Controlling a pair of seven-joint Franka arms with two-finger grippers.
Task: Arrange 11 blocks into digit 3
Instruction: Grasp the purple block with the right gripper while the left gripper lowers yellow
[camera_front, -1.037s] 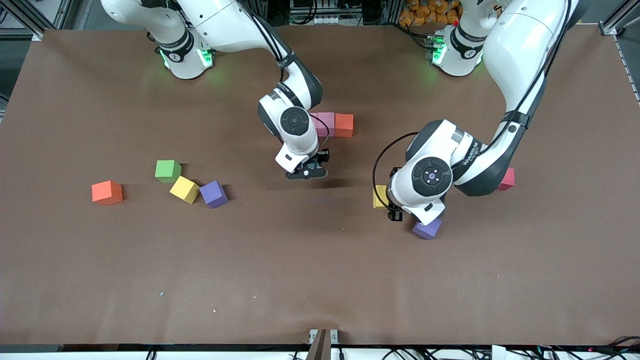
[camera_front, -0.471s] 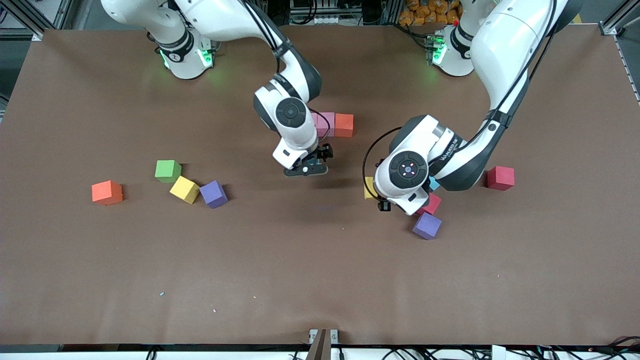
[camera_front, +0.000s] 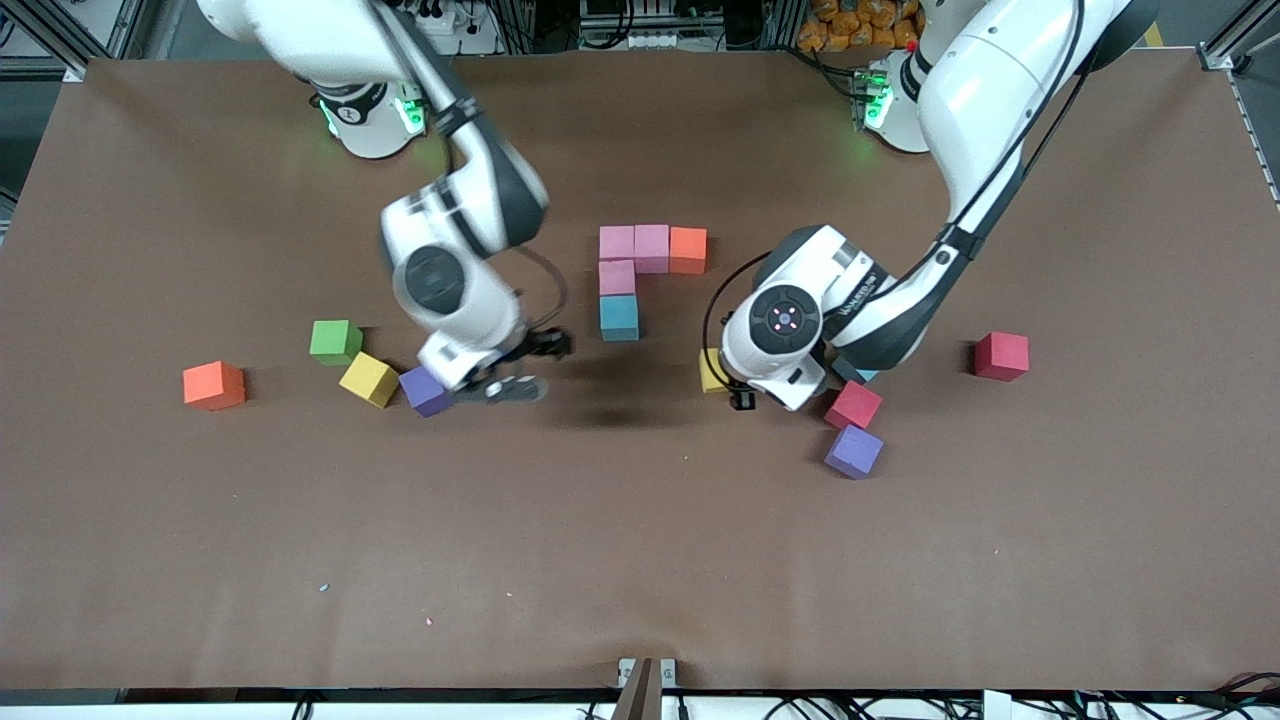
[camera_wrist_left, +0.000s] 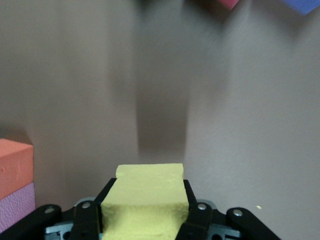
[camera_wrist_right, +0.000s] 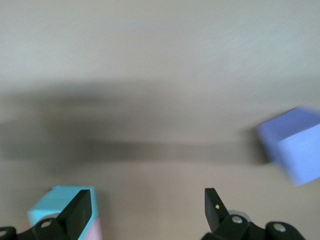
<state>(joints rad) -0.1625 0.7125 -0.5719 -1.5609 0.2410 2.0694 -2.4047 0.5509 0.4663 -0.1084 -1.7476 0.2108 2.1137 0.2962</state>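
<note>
- Withdrawn from the blue block (camera_front: 619, 318) since the earlier frame, the right gripper (camera_front: 508, 388) is now seen over the table just beside the purple block (camera_front: 427, 392), toward the right arm's end from the blue block. Its jaws are spread wide and nothing is held.
- That purple block is touched by a loose yellow block (camera_front: 368, 379). If the descent is off-centre, both could be shoved and the green block (camera_front: 335, 341) disturbed.
- The figure (camera_front: 651, 247) is judged under half built: five blocks are joined, with the blue block as its nearest end.
- Toward the left arm's end from the blue block, the left gripper (camera_wrist_left: 145, 200) is clamped on the held yellow block (camera_front: 710, 372).
- If that block is set down too close, the blue block could be pushed out of line.
</note>
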